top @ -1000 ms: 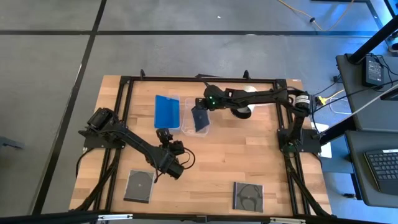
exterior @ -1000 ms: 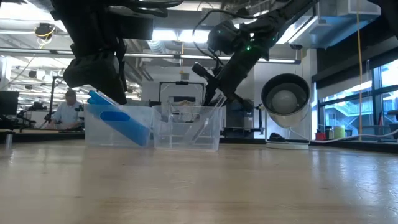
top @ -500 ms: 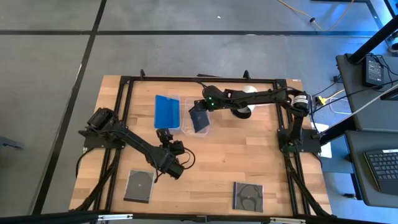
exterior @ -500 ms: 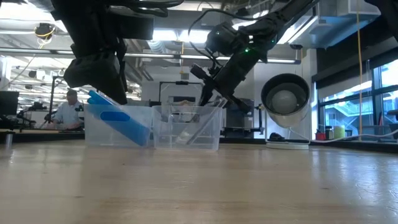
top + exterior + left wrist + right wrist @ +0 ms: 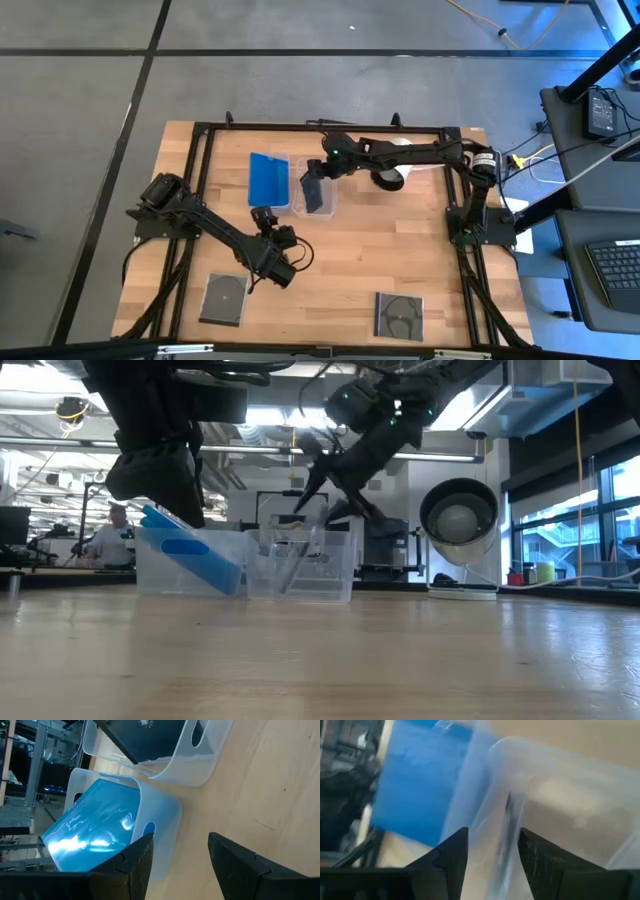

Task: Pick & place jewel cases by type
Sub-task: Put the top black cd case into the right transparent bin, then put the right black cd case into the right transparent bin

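Above the right tub (image 5: 316, 187), the right gripper (image 5: 322, 171) hangs with its fingers parted and the top of a dark case between them; the wrist view shows the two dark fingers (image 5: 451, 854) straddling the case's thin edge. The dark case (image 5: 313, 192) leans tilted inside that tub, its upper end between the fingertips; whether it touches them cannot be told from the blurred low view. Just beside it, the left tub (image 5: 268, 180) holds blue cases (image 5: 266, 178), seen also from the left wrist (image 5: 95, 830) lying slanted against the tub's wall. Both tubs sit touching or nearly so near the table's (image 5: 400, 250) far edge. Beside the right arm stands a white cylinder (image 5: 390, 176), close to the tub's right side. Toward the near half of the table, the left gripper (image 5: 270, 268) hovers with fingers (image 5: 135, 862) partly open, gripping nothing, pointed at the tubs. Two dark cases lie flat near the front edge: one (image 5: 224, 298) just left of the left gripper, the other (image 5: 399, 314) well apart to the right. Bare wood between the tubs and those cases gives open room; the black frame rails (image 5: 196, 180) bound the left and right sides.
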Controlling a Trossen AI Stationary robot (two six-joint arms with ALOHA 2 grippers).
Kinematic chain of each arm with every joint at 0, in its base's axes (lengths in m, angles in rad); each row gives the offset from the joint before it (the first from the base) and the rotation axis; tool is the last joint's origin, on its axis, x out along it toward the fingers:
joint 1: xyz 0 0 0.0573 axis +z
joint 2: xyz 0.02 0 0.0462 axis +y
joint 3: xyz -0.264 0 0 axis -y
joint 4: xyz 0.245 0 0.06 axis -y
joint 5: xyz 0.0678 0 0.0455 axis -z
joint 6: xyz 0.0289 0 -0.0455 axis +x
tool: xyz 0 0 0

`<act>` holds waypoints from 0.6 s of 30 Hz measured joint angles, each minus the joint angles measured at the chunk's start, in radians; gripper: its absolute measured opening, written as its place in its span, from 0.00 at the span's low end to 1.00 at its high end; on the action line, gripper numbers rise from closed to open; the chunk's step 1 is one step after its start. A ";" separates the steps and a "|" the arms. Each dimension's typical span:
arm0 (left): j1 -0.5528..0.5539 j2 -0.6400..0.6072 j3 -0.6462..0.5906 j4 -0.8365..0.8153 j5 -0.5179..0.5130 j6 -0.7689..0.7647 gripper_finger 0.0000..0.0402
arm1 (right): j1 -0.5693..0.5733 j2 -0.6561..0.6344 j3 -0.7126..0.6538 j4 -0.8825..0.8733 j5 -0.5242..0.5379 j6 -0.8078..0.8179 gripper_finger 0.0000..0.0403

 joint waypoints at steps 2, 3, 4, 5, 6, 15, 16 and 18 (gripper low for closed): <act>0.000 0.000 0.000 0.000 0.000 0.000 0.46 | 0.003 0.000 0.047 -0.074 0.002 -0.014 0.43; 0.000 0.000 0.000 0.000 0.000 -0.001 0.46 | 0.005 0.000 0.073 -0.126 0.017 -0.031 0.43; 0.000 0.000 0.000 0.000 0.000 -0.007 0.46 | 0.005 0.000 0.106 -0.192 0.040 -0.049 0.43; 0.000 0.000 0.000 0.000 0.000 -0.014 0.46 | 0.005 0.000 0.140 -0.269 0.070 -0.055 0.43; 0.000 0.000 0.000 0.000 0.000 -0.021 0.46 | 0.004 0.000 0.172 -0.348 0.099 -0.061 0.43; -0.001 0.000 0.000 0.000 0.000 -0.023 0.46 | 0.041 -0.001 0.440 -0.946 0.282 -0.094 0.43; -0.001 0.000 0.000 0.000 -0.004 -0.023 0.46 | 0.048 -0.001 0.475 -1.007 0.310 -0.100 0.43; -0.003 0.000 0.000 -0.001 -0.032 -0.023 0.46 | 0.067 -0.003 0.548 -1.118 0.338 -0.122 0.43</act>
